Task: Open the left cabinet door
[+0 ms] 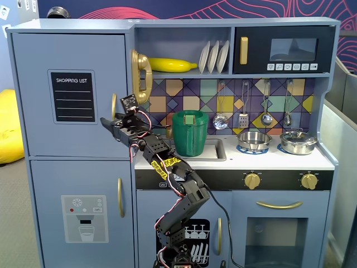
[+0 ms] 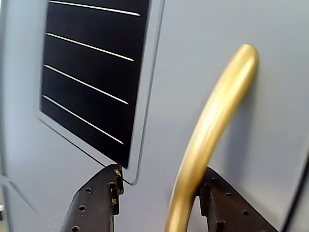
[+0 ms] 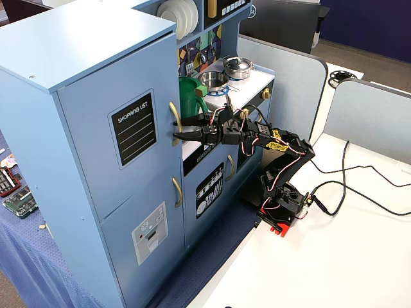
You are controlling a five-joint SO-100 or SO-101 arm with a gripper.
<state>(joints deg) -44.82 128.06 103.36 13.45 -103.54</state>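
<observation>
Against the left cabinet door (image 2: 203, 63), my pincer (image 2: 161, 191) stands with its jaws apart, one on each side of the curved gold handle (image 2: 212, 125). Seen from my wrist, that handle rises from 6 o'clock toward 1 o'clock between the jaws, and the chalkboard panel (image 2: 91, 72) fills 10 o'clock. Whether either jaw touches the handle, I cannot tell. The door sits flush with the cabinet, closed (image 1: 70, 95).
</observation>
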